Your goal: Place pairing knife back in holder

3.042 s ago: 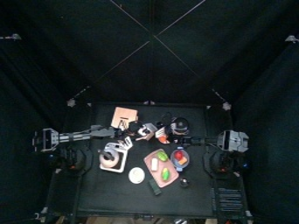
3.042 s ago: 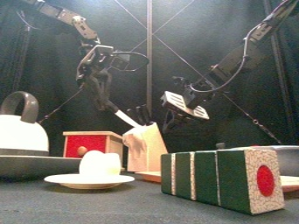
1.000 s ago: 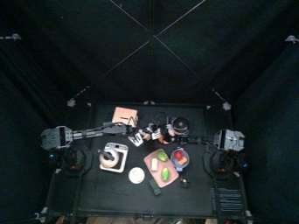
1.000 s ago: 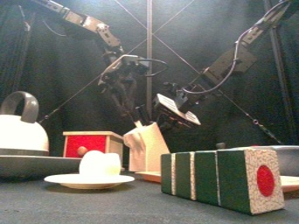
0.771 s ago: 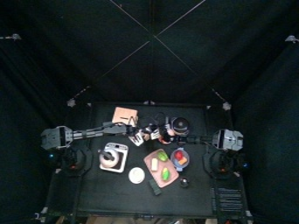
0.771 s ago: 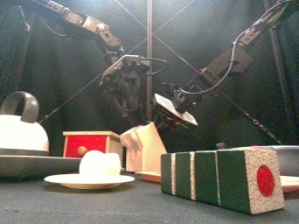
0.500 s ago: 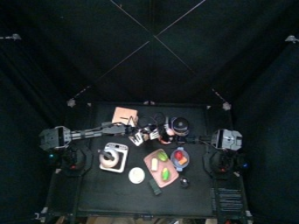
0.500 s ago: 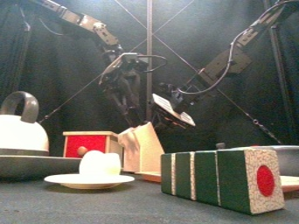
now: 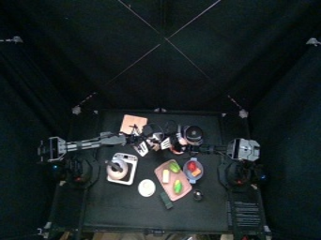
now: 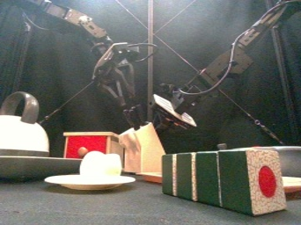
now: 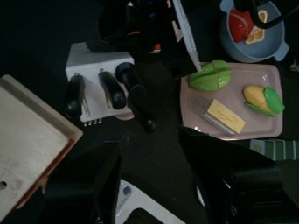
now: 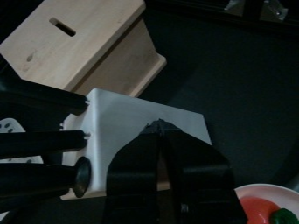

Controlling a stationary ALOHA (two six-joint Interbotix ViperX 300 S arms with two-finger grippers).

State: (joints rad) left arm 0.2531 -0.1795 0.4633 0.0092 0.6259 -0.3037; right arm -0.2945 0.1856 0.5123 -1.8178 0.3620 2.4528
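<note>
The left gripper [image 10: 121, 90] hangs above the white knife holder [image 10: 144, 148] with its jaws spread wide apart and nothing between them. In the left wrist view the two jaws rise from the bottom edge well separated, and the holder [image 11: 98, 80] lies beyond them with several black knife handles [image 11: 117, 90] standing in its slots. Which of these handles belongs to the paring knife cannot be told, and no knife lies loose on the table [image 9: 213, 208].

The right gripper [image 12: 170, 140] has its jaws drawn nearly together, against the side of the white holder [image 12: 138, 131]. In the right wrist view the two black fingers [image 12: 197, 166] meet at a narrow tip right on the holder's pale side. From the front, this gripper [image 10: 177, 107] sits just right of the holder's upper part, and the holder leans to the left.

Beside the holder, a light wooden block [image 12: 96, 44] with a slot cut in it lies just behind it in the right wrist view. A pink tray [image 11: 230, 101] with a green vegetable [image 11: 211, 76], a yellow slab [image 11: 225, 115] and a corn cob [image 11: 261, 99] lies next to the holder, and a blue bowl [image 11: 254, 22] of red fruit sits beyond the tray. At the table's front stand a kettle [image 10: 19, 127], a cup on a saucer [image 10: 99, 167] and a green striped box [image 10: 226, 178].
</note>
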